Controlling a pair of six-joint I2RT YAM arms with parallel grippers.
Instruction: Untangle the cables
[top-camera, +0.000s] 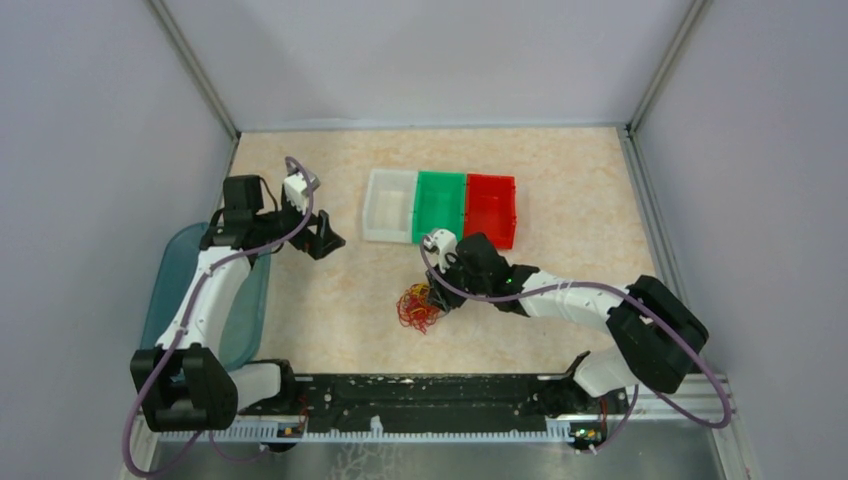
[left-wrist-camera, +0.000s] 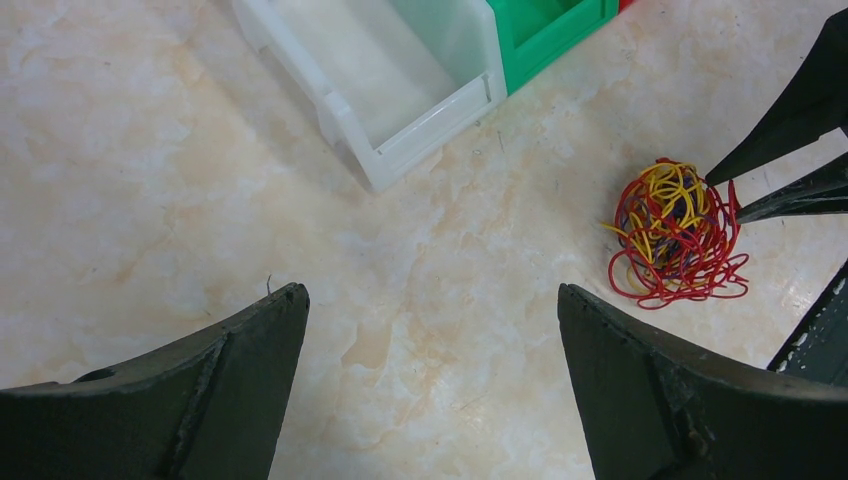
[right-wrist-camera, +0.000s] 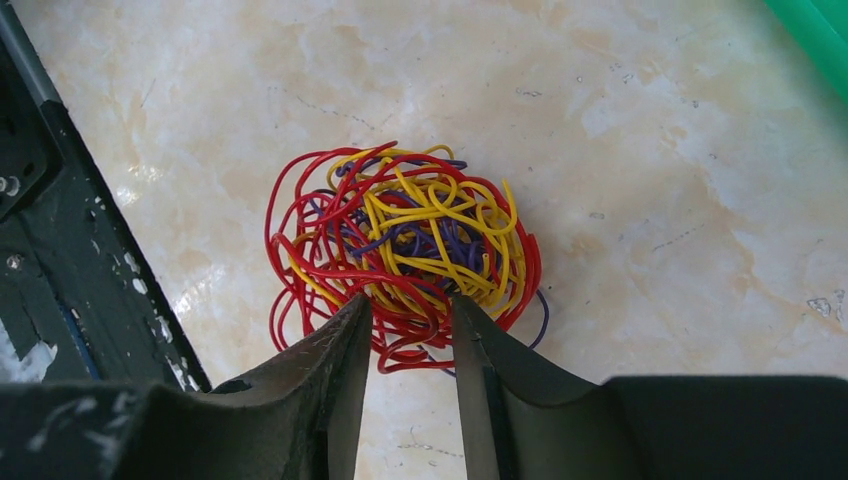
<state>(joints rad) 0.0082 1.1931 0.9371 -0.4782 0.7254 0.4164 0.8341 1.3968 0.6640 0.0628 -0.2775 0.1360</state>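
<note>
Cables (right-wrist-camera: 400, 250): one ball of red, yellow and dark purple wire. It sits on the table (top-camera: 580, 200) near the middle, toward the near edge, in front of the bins and well apart from them.

Scene, big to small:
- table: marbled beige top, with a black rail (top-camera: 420, 395) along the near edge.
- teal tub (top-camera: 170, 285): far left, partly under the left arm.
- three bins in a row at the back, touching side by side: white bin (top-camera: 390, 205), green bin (top-camera: 440, 203), red bin (top-camera: 491, 208).
- right gripper (right-wrist-camera: 410, 305): down at the ball, jaws at a narrow gap, tips straddling the ball's near rim. A few red loops sit in the gap. Can't tell if they're actually pinched.
- left gripper (left-wrist-camera: 430, 292): jaws wide apart, holding nothing. It hovers over bare table left of the ball, nearer the white bin.
- ball itself: red dominates the outside, yellow is packed on top, purple is mostly buried in the core. Loose red loops spill onto the table at the base.

Handling, my read:
- Very light, soft and springy, with no stiffness.
- Lifting one strand likely drags the whole ball.
- Thin wire can slip from the pads, or kink if yanked.
- Best hold is an outer red loop standing free of the mass, not the core.
- The other gripper should pin the opposite side, so a strand draws out instead of tightening knots.
- At least one free end spotted, a yellow one.
</note>
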